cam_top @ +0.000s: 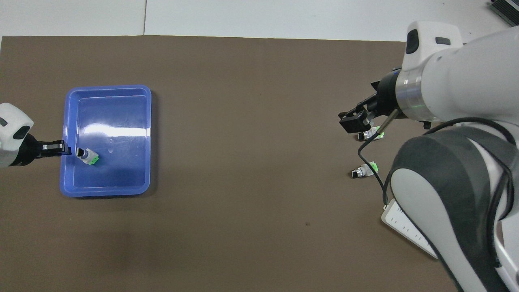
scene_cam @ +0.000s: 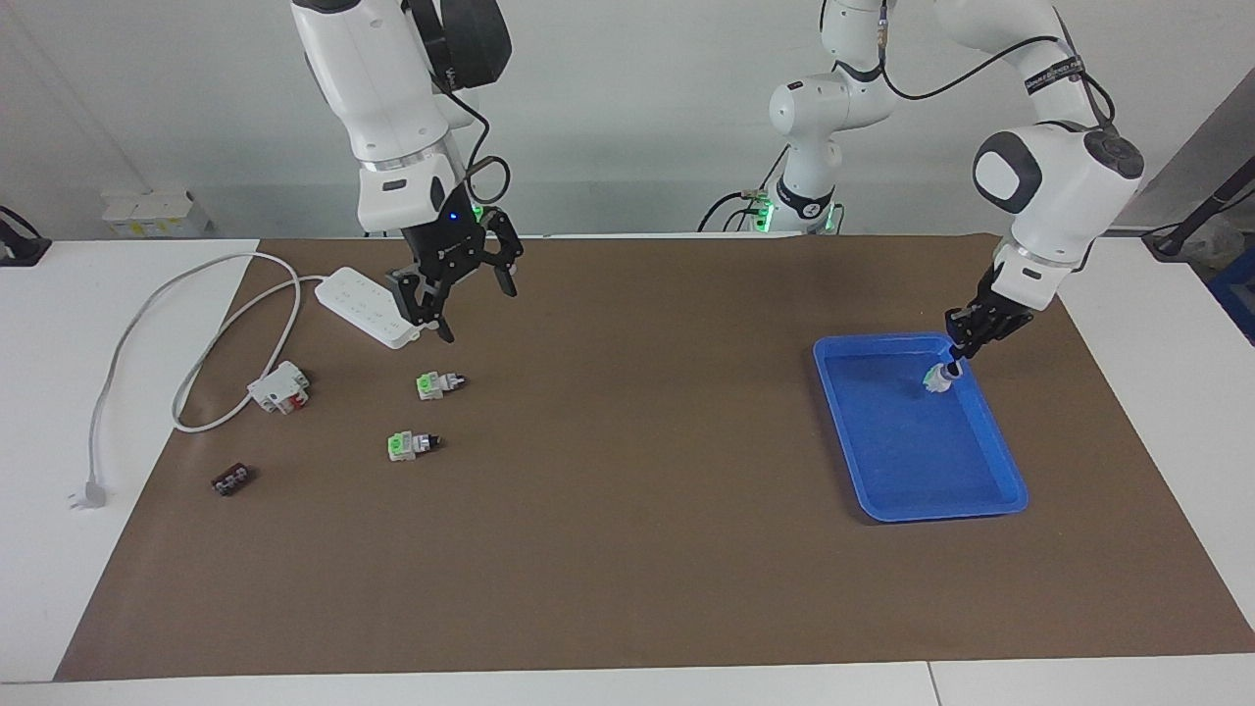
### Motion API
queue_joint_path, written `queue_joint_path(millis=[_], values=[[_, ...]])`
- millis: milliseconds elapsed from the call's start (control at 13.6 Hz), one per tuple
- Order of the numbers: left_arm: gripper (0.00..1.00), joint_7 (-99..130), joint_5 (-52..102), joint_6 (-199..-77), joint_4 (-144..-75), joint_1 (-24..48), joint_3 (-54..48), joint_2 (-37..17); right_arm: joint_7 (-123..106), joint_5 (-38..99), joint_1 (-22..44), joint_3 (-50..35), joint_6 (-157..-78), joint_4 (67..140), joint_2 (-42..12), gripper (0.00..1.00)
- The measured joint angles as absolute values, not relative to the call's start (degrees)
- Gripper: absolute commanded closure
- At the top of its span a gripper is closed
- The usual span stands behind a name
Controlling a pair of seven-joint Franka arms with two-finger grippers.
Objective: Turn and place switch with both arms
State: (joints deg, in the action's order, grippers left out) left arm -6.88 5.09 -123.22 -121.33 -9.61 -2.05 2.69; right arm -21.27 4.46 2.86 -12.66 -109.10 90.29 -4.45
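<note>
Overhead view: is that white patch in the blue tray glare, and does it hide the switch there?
Overhead view: the white streak on the blue tray floor is glare from lights above, and the switch lies clear of it, nearer the robots, plainly readable. Facing view: no such glare, the tray floor looks evenly blue, and soft shadows fall on the brown mat.
</note>
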Motion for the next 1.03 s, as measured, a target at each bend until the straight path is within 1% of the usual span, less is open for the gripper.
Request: queue_joint_path(millis=[220, 513, 733, 879, 1026], values=[[0.38, -6.89, 2.85, -116.06, -113.34, -9.20, -2.71, 0.93, -5.22, 4.19, 5.01, -8.18, -107.27, 90.29, -4.15, 0.00], [0.38, -6.89, 2.56, -107.36, -104.01, -7.69, -3.08, -1.45, 8.18, -3.53, 5.18, -7.11, -102.69, 90.26, -3.83, 0.00], [0.38, -6.89, 2.52, -101.58, -98.95, -7.07, -3.14, -2.00, 14.77, -4.10, 5.66, -5.83, -96.74, 90.21, -2.87, 0.00], [0.38, -6.89, 2.33, -96.32, -95.92, -6.37, -3.22, -2.07, 15.74, -4.10, 5.64, -5.01, -90.82, 90.20, -1.96, 0.00], [0.38, -6.89, 0.63, -90.05, -92.56, -4.62, -3.34, -2.07, 16.08, -4.08, 5.64, -4.06, -87.80, 90.36, -1.20, 0.00]])
